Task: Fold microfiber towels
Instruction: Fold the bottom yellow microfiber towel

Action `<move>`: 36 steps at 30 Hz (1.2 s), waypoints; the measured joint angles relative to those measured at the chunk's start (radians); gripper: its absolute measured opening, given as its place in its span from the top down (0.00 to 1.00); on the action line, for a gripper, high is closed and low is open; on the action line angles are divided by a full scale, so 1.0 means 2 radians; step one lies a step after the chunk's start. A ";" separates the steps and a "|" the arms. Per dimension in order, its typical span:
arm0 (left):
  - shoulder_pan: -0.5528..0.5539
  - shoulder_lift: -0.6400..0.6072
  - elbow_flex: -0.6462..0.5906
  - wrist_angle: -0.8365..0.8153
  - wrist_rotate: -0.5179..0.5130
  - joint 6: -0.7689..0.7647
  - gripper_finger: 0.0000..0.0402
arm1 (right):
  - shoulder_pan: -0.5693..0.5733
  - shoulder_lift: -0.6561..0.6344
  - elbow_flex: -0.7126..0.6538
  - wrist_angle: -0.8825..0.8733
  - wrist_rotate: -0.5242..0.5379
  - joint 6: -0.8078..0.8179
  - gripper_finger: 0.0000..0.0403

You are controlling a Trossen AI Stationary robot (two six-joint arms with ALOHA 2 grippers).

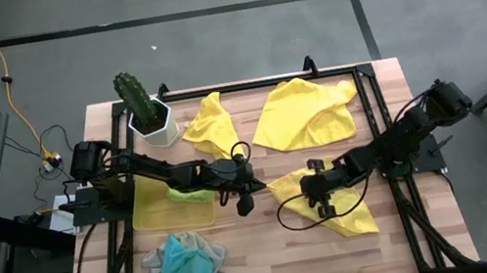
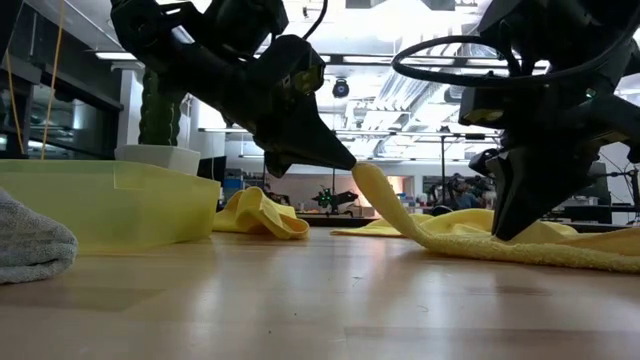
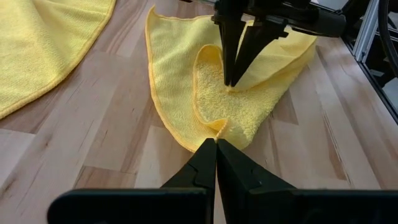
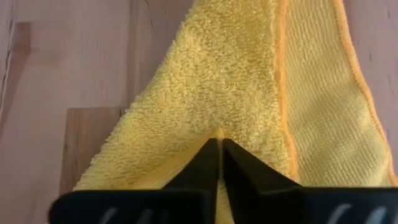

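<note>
We see the left gripper [image 3: 216,144] pinching a lifted corner of the fluffy yellow towel [image 3: 180,81] on the wooden table [image 3: 93,155], and the right gripper [image 3: 233,81] nipping its soft looped middle, both closed on it.

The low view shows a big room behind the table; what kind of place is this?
Probably a robotics lab or workshop: exposed ceiling ducts, another dark machine on a far bench, and a light wooden worktable framed by black rails, standing on a bare grey concrete floor.
</note>
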 joint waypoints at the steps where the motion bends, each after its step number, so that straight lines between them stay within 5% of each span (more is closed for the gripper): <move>1: 0.000 0.000 0.000 0.000 0.000 0.000 1.00 | 0.000 0.000 0.000 0.000 0.000 0.005 0.93; 9: 0.000 0.000 0.000 0.000 0.000 0.000 1.00 | 0.000 0.000 0.000 -0.005 -0.002 0.017 0.69; 14: 0.000 0.000 0.000 0.000 0.000 0.000 1.00 | 0.000 0.000 0.000 -0.019 -0.002 0.019 0.64; 18: 0.000 0.000 0.000 0.000 0.000 0.000 1.00 | 0.000 0.000 0.000 -0.019 -0.001 0.019 0.71; 24: 0.000 0.000 0.000 0.000 0.000 0.000 1.00 | 0.000 -0.001 0.000 -0.011 -0.001 0.021 0.97; 27: 0.000 0.000 0.000 0.000 0.000 -0.009 1.00 | 0.000 -0.019 0.000 -0.017 0.009 0.032 0.97; 36: 0.036 -0.061 0.000 -0.043 0.043 -0.053 1.00 | -0.002 -0.213 0.000 -0.094 0.031 0.067 1.00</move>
